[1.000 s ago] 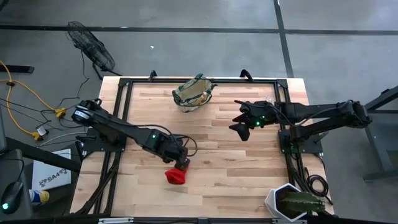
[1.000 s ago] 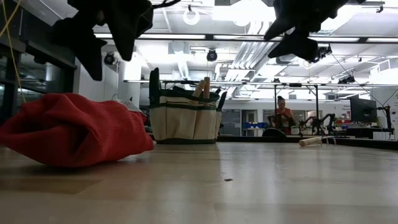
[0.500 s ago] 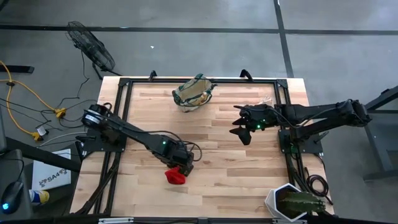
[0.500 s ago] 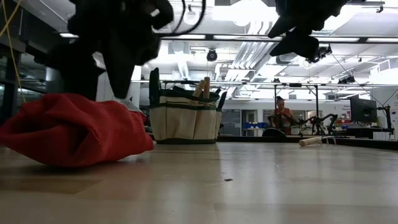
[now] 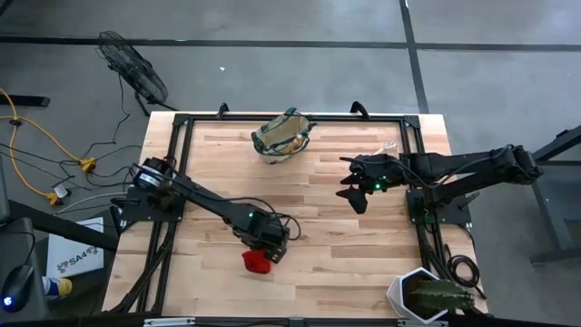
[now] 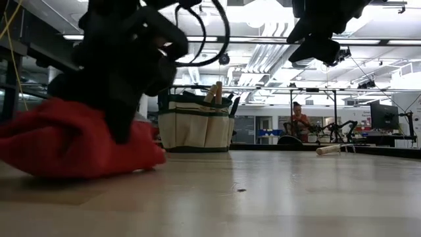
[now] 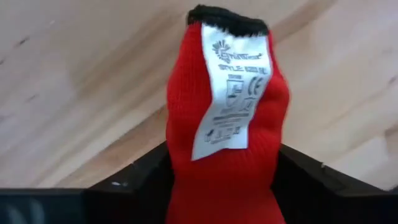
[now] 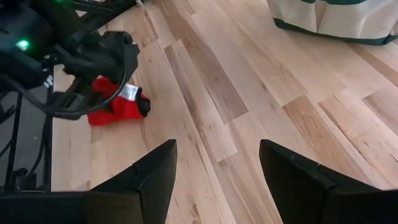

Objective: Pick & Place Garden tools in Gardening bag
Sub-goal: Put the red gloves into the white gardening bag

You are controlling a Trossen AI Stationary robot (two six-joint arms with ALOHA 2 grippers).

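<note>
A red knitted glove [image 5: 256,262] with a white label [image 7: 227,93] and a black cuff edge lies flat on the table near its front middle; it also shows in the low view [image 6: 59,141]. My left gripper [image 5: 267,247] is open and low over it, one finger on each side of the glove [image 7: 224,162]. The tan gardening bag [image 5: 283,136] stands at the far middle, with wooden handles [image 6: 216,92] sticking out of it. My right gripper [image 5: 353,188] hangs open and empty above the table's right half. My left gripper comes at the glove from above, slanting down. Its open fingers [image 7: 143,186] stand on either side of the glove's cuff half [image 7: 186,174], across its length. The glove fills the gap between them and lies on the table. I cannot tell whether the fingers touch it.
A wooden-handled tool [image 6: 329,149] lies at the table's far right. A spiky green plant in a white hexagonal pot [image 5: 427,298] stands at the near right corner. Bare wood lies between the glove and the bag [image 8: 329,18]. A person sits far behind the table [image 6: 299,120].
My left gripper has come down over the red glove and a little toward the table's near right, until its fingers stand beside the glove. The glove has stayed on the table.
</note>
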